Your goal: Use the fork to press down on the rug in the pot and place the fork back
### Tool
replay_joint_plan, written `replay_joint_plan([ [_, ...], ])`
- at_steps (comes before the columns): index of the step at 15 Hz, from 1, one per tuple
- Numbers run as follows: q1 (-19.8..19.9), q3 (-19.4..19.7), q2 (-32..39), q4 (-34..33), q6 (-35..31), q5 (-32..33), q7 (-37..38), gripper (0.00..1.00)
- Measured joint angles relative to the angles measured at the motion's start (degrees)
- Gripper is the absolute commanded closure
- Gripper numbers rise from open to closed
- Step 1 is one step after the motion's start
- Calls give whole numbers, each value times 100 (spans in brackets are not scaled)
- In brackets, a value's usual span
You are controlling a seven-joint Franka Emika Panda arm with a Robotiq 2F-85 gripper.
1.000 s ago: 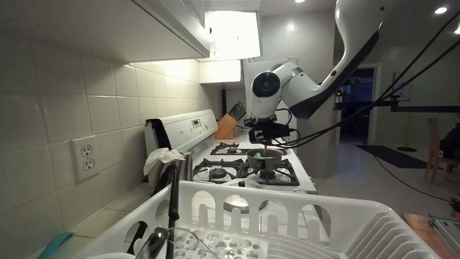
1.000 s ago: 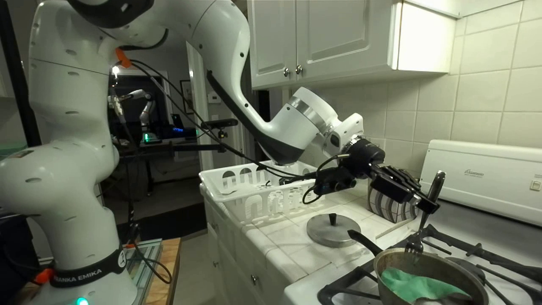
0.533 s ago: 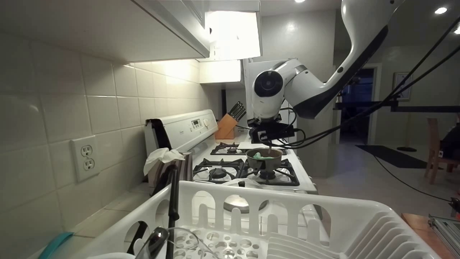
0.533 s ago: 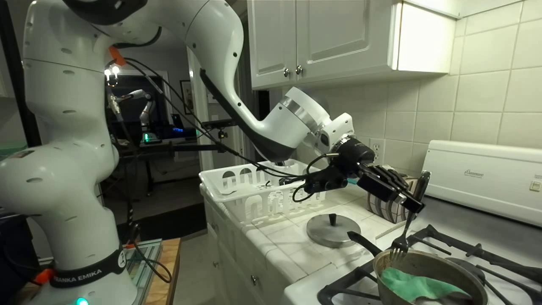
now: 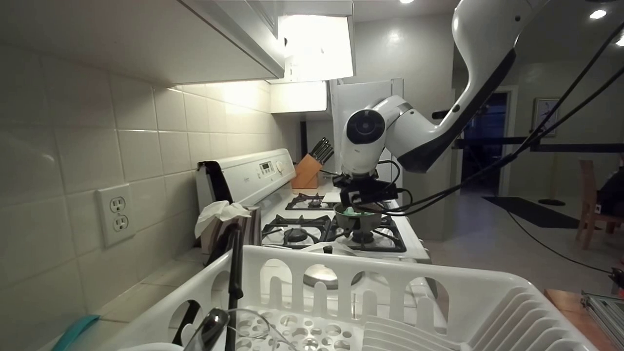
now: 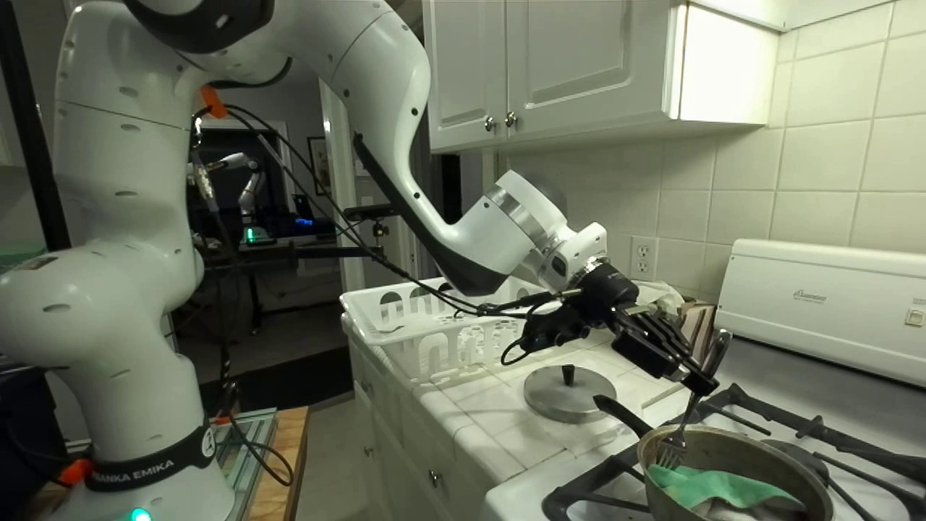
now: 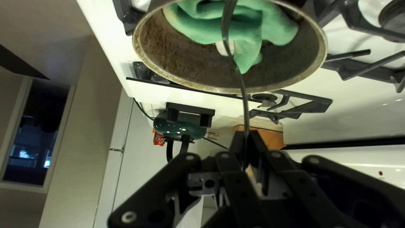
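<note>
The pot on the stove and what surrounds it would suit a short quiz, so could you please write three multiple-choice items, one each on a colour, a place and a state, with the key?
1. What is the main colour of the cloth in the pot?
A) Red
B) Green
C) Yellow

2. Where is the metal lid?
A) On top of the pot
B) In the dish rack
C) On the tiled counter

3. What is the state of the end effector?
A) Shut on the fork
B) Wide open, holding nothing
C) Shut on the pot's handle

Key:
1 B: the wrist view shows green folds inside the pot.
2 C: an exterior view shows it lying flat there.
3 A: the wrist view shows the fork pinched in it.
</note>
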State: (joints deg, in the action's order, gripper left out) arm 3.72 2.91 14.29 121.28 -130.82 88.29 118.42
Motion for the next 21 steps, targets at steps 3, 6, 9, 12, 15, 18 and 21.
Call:
replay_joint_plan([
  [3,37,18,100,-37,-50,0,4,98],
  [6,67,29,129,-73,-56,0,4,98],
  [9,93,65,115,-85,-55,0,29,98],
  [12,105,87,-43,-83,3,0,64,98],
  [15,53,76,-365,-72,182,42,65,98],
  [18,-30,14,-706,-65,315,121,86,98],
  [21,-99,-91,-959,-46,139,90,92,98],
])
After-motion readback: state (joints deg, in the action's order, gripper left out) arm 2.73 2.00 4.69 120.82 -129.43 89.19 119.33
